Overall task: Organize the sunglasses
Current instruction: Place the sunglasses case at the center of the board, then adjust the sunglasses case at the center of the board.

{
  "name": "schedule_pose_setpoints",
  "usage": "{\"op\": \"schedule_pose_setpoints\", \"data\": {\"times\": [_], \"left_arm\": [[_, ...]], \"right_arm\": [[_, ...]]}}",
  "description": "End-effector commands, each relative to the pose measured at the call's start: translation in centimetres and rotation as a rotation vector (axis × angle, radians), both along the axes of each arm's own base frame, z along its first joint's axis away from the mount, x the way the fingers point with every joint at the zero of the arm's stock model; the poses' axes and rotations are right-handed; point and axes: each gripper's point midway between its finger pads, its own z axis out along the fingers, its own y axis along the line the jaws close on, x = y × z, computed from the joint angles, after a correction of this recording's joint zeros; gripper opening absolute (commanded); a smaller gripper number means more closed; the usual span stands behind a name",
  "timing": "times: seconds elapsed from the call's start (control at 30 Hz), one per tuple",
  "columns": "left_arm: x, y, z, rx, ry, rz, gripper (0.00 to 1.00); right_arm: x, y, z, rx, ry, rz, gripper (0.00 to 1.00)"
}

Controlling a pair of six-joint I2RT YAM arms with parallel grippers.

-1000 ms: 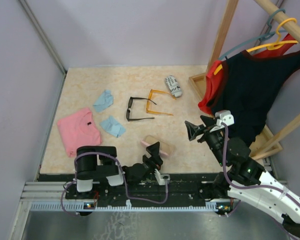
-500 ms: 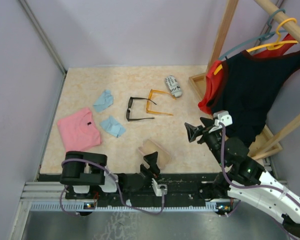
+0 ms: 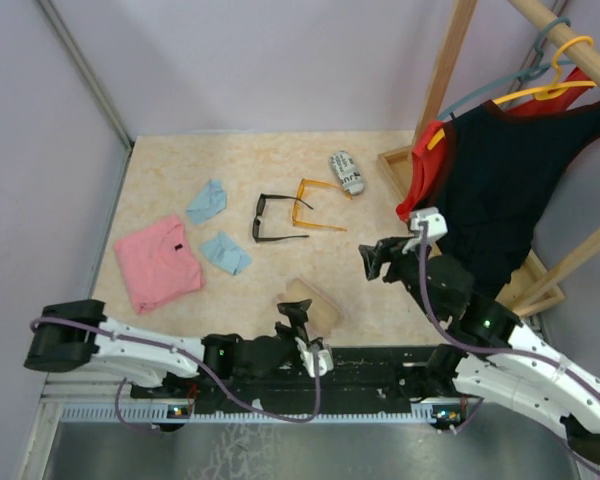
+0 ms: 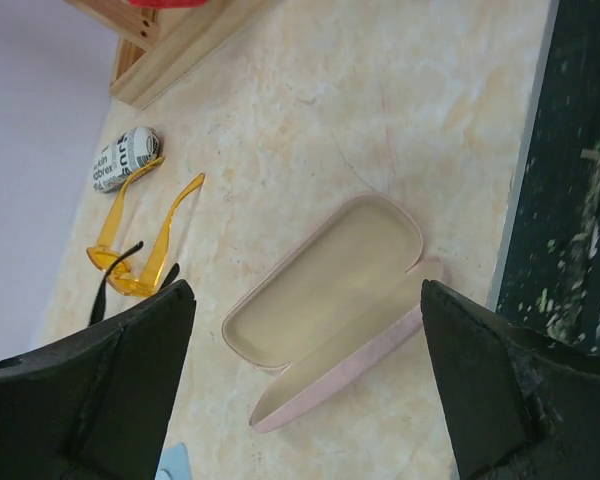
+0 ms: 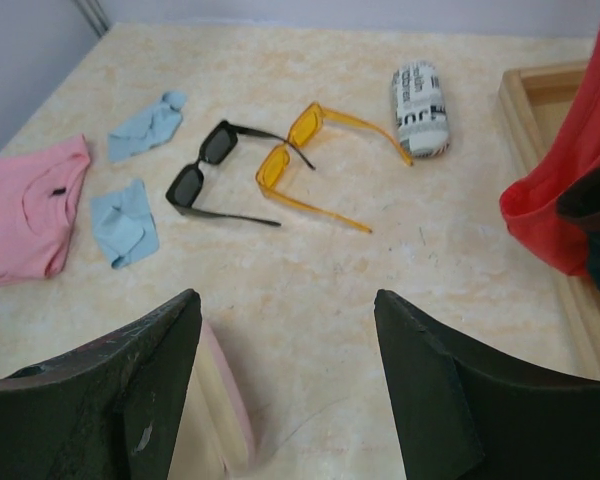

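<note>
The sunglasses, a glossy black rectangular pair and a translucent orange pair, lie with thin arms unfolded on the marbled beige table, well beyond the open pink case, one black arm tip crossing the orange frame. The case's oblong, cream-lined shells gape upward beneath the left fingers, which are spread wide and empty. The right fingers, also spread and empty, hang to the case's right.

Black newsprint-style lettering on the white case, perhaps "kin", otherwise illegible.

One pair just left of other pair, open case in front, cloths left
</note>
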Motion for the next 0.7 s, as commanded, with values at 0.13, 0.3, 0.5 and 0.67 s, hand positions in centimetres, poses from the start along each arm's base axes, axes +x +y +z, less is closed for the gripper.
{"op": "schedule_pose_setpoints", "data": {"times": [0.13, 0.3, 0.5, 0.67], "left_arm": [[2.1, 2.7, 6.9, -0.386, 0.384, 0.204, 0.99], [6.2, 5.4, 8.8, -0.563, 0.597, 0.362, 0.99], [10.3, 7.9, 6.6, -0.654, 0.852, 0.637, 1.00], [12.2, 10.6, 4.3, -0.745, 1.009, 0.830, 0.99]], "right_arm": [[0.7, 4.6, -6.1, -0.071, 0.374, 0.091, 0.70], [1.4, 6.7, -9.3, -0.050, 0.500, 0.228, 0.70], [1.6, 9.0, -11.4, -0.099, 0.524, 0.352, 0.71], [1.7, 10.4, -13.3, -0.161, 0.516, 0.460, 0.67]]}}
